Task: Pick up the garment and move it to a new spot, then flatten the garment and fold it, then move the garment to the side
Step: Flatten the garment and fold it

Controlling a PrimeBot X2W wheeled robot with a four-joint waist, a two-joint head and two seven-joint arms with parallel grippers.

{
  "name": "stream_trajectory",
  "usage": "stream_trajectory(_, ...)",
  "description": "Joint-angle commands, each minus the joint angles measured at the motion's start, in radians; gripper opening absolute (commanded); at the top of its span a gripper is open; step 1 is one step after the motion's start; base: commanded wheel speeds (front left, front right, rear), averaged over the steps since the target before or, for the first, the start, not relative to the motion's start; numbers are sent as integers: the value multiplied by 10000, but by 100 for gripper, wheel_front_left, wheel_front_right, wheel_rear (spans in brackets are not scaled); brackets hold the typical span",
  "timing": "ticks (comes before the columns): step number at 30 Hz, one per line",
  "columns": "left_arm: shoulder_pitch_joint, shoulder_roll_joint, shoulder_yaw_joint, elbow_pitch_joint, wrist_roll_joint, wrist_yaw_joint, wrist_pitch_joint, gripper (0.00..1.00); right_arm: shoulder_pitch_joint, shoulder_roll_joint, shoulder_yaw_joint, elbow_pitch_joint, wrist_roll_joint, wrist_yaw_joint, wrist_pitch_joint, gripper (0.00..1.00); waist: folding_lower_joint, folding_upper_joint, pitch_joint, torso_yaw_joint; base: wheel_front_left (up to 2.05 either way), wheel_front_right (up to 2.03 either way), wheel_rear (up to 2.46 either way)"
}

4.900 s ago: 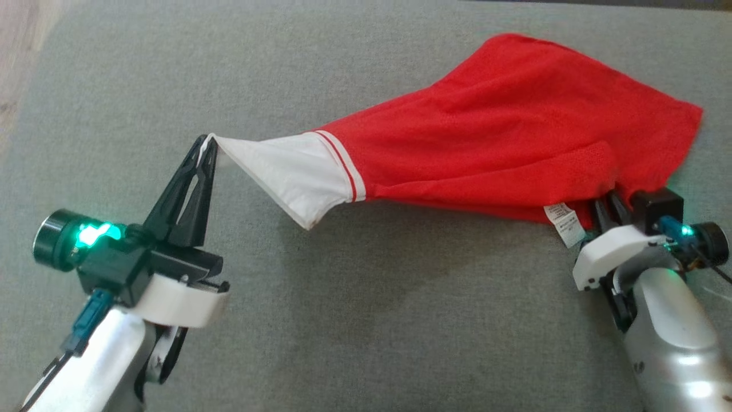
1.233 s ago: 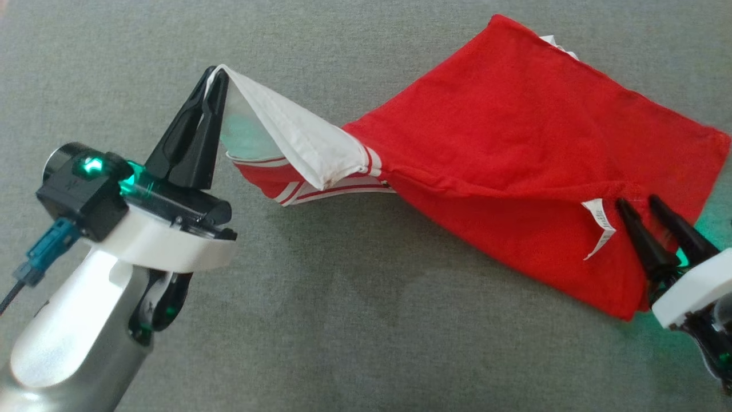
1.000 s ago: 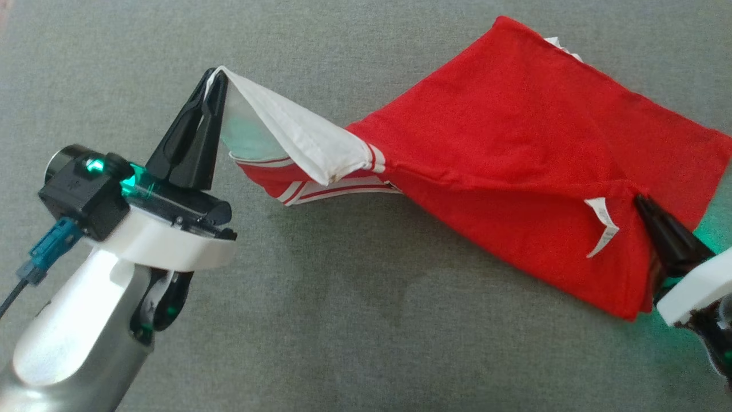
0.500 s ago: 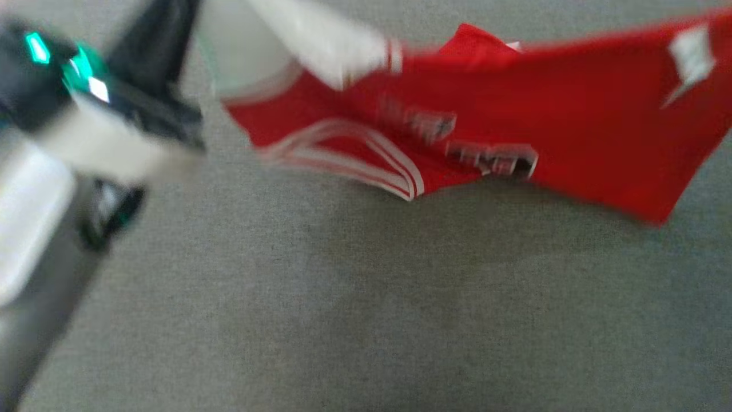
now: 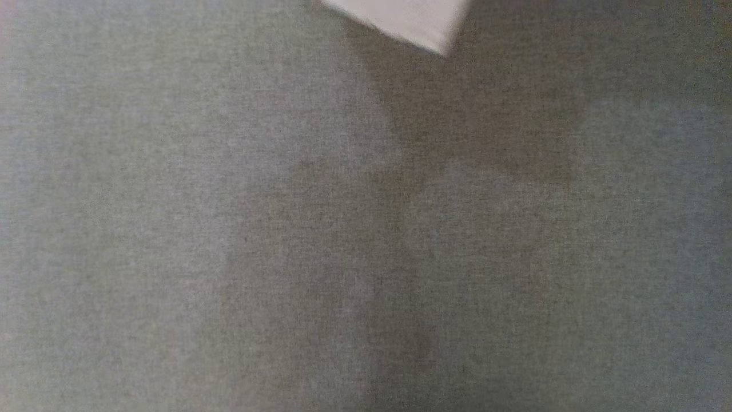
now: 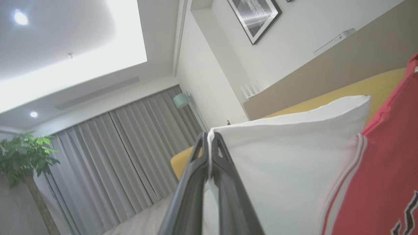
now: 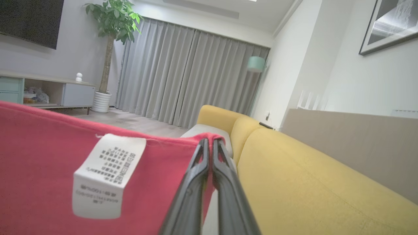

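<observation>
The garment is a red jersey with white sleeves, lifted off the grey surface (image 5: 286, 229). In the head view only a white corner of the garment (image 5: 406, 20) hangs in at the top edge, with its shadow below. My left gripper (image 6: 209, 138) is shut on the edge of the white sleeve (image 6: 287, 156), and the red body (image 6: 385, 163) hangs to its right. My right gripper (image 7: 209, 143) is shut on the red hem of the garment (image 7: 42, 147), just right of a white care label (image 7: 104, 176).
A yellow sofa back (image 7: 310, 182) runs along the far side of the grey surface. Beyond it are grey curtains (image 7: 183, 81), a potted plant (image 7: 111, 26) and a low TV cabinet (image 7: 49, 91). A framed picture (image 6: 254, 16) hangs on the wall.
Both grippers have carried the garment upward, out of the head view except for one white corner. A second ago it was still partly lying on the grey surface.
</observation>
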Motion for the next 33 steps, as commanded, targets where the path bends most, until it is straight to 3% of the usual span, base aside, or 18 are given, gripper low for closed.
stream_trajectory(1,-803,311,236,165,292,-9,-424,0,-364,-9,15,66,-234,-9,-359,0,-4,0,325,-56,0,0,0)
stream_trajectory(4,-1230,185,51,741,564,-42,-1033,0,-781,29,253,661,-464,-9,-911,0,-4,0,384,-56,0,0,0)
stream_trajectory(7,-636,296,-233,824,438,-101,-1382,0,-228,-125,638,1194,-256,-9,-1342,0,-4,0,354,22,0,0,0)
stream_trajectory(14,2748,1054,-443,-335,-169,-31,-1556,0,2397,-180,823,1616,263,-9,-2189,0,-4,0,-348,139,0,0,0)
stream_trajectory(24,9688,2102,-378,-3401,-970,1236,-1569,0,7505,300,617,1118,444,-9,-3134,0,-4,0,-2122,12,0,0,0)
stream_trajectory(28,12125,2136,-753,-4053,-1426,1708,-1570,0,9591,689,110,735,125,-9,-3298,0,-4,0,-2568,-42,0,0,0)
stream_trajectory(33,14035,1973,-1087,-4423,-1685,2215,-1571,0,11682,1300,-799,-89,-542,-9,-3131,0,-4,0,-2799,-108,0,0,0)
